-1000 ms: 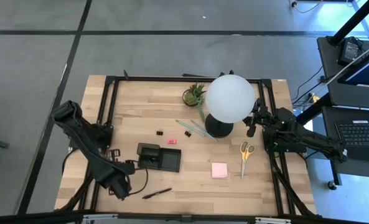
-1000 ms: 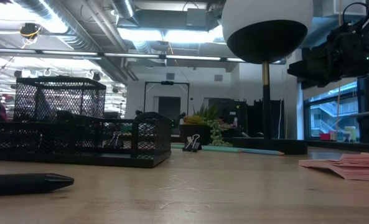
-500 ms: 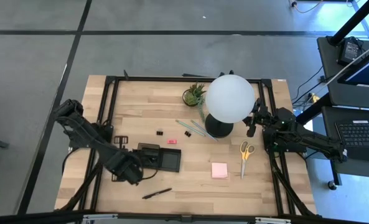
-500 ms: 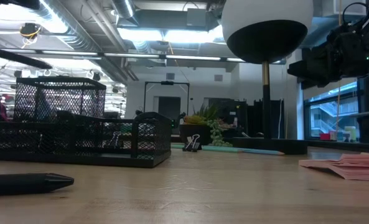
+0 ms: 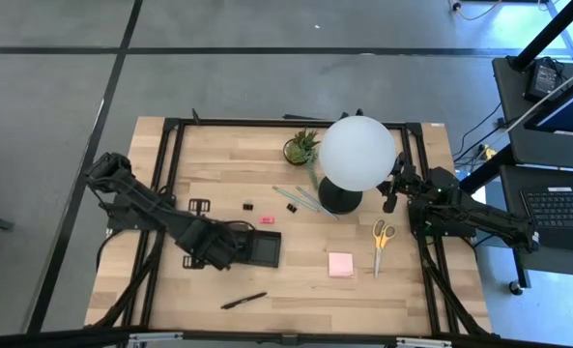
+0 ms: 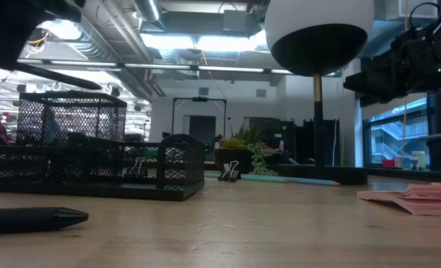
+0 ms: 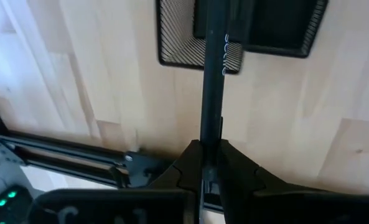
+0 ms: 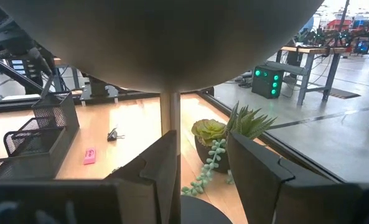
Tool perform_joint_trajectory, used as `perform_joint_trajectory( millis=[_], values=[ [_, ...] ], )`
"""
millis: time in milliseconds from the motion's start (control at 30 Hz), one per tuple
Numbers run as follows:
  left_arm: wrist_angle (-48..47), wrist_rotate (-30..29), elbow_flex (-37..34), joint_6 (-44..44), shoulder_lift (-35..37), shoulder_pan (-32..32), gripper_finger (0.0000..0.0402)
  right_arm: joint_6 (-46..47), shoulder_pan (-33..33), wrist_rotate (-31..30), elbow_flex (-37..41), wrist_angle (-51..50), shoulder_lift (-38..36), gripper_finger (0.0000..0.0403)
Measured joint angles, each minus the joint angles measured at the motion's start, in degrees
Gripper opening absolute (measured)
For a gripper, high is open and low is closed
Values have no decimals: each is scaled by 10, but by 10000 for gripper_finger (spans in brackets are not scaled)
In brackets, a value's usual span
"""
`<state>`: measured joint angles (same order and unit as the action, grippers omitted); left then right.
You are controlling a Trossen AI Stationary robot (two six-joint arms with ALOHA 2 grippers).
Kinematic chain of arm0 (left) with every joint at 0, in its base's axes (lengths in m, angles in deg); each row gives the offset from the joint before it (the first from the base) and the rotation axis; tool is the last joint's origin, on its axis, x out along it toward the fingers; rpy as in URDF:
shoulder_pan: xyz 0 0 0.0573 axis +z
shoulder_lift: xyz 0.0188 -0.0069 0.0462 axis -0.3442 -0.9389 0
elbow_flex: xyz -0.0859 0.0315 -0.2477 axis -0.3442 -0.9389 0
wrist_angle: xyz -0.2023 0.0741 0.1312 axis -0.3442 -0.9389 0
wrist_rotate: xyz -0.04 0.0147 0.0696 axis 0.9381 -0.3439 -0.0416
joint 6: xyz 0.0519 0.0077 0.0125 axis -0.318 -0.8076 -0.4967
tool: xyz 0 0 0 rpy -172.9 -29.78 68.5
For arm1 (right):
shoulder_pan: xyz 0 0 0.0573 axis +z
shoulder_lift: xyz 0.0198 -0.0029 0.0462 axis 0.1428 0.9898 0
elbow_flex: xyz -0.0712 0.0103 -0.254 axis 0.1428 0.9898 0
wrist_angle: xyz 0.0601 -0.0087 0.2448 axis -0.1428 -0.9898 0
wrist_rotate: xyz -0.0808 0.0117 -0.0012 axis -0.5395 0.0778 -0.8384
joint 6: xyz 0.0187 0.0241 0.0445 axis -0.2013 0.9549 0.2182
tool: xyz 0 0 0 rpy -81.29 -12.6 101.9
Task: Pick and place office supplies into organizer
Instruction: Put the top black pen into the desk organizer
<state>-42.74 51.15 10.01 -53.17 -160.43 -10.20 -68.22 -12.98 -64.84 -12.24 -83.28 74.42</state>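
One slim black pen [image 7: 211, 81] is pinched in the left gripper's [image 7: 209, 163] jaws above the black wire-mesh organizer [image 5: 252, 247] near the tabletop's left edge; another pen [image 5: 243, 301], yellow-handled scissors [image 5: 381, 240] and pink sticky pad [image 5: 341, 264] lie outside; right gripper [image 8: 203, 168] waits part-open by the lamp.

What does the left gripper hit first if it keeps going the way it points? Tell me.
Probably the organizer: the left gripper, shut on a black pen, points at its mesh compartments, and the pen's tip would arrive first. Depth is unclear.
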Motion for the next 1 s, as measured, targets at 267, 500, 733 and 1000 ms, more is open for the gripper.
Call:
perform_joint_trajectory(
  millis=[267,500,733,1000],
  values=[
    [0,-4,0,-72,0,33,27,0,0,0,0,0,0,145],
    [0,-13,0,-101,-1,52,27,0,0,0,0,0,0,145],
    [0,12,0,-152,-20,66,27,0,0,0,0,0,0,145],
    [0,7,0,-172,-33,77,27,0,0,0,0,0,0,145]
  ],
)
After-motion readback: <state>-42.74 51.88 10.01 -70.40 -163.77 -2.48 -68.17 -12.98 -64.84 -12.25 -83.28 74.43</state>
